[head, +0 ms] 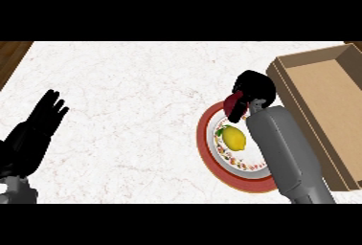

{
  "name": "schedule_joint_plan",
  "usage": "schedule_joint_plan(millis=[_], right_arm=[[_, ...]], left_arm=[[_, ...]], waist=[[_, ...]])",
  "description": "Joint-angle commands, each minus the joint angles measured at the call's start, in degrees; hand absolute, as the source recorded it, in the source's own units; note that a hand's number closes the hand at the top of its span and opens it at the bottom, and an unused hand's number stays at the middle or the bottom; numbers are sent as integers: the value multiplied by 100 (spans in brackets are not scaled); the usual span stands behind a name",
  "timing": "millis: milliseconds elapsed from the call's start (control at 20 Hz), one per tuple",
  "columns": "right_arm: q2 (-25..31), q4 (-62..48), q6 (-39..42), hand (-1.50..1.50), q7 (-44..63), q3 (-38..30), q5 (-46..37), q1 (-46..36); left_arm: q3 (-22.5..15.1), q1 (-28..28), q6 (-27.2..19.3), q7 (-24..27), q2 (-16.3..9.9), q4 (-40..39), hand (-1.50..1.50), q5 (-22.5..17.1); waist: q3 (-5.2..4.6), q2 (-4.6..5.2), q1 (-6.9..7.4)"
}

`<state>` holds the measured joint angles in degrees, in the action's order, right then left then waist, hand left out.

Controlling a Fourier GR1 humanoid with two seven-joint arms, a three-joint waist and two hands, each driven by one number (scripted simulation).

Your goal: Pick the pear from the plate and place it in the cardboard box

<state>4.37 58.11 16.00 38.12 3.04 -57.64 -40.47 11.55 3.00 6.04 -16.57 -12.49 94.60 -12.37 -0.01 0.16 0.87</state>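
A dark red pear (231,103) shows at the far edge of the red-rimmed plate (206,143). My right hand (253,86) curls over it from the right and hides most of it; I cannot tell whether the pear is off the plate. The right forearm (286,153) lies across the plate's right side. The open cardboard box (322,95) stands just right of the hand and plate. Near the view's left edge, my left hand (44,117) rests open with its fingers up.
A yellow fruit with a green leaf (234,138) lies in the middle of the plate, close to the forearm. White marble counter (134,95) spreads between the two hands. A wooden edge (10,55) shows at the far left corner.
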Motion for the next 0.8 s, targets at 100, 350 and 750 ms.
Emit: schedule_joint_plan(millis=[100,350,750], right_arm=[[167,378,-105,150,238,31,-280,-496],[-96,1366,-167,150,644,421,-601,-668],[456,2645,590,150,1828,92,-1097,-1514]], left_arm=[[151,58,82,72,-98,-125,0,-48],[2,-49,-69,183,99,-104,0,151],[33,25,-146,-81,73,25,0,113]], waist=[[0,-23,-58],[-2,-44,-108],[-1,-56,-161]])
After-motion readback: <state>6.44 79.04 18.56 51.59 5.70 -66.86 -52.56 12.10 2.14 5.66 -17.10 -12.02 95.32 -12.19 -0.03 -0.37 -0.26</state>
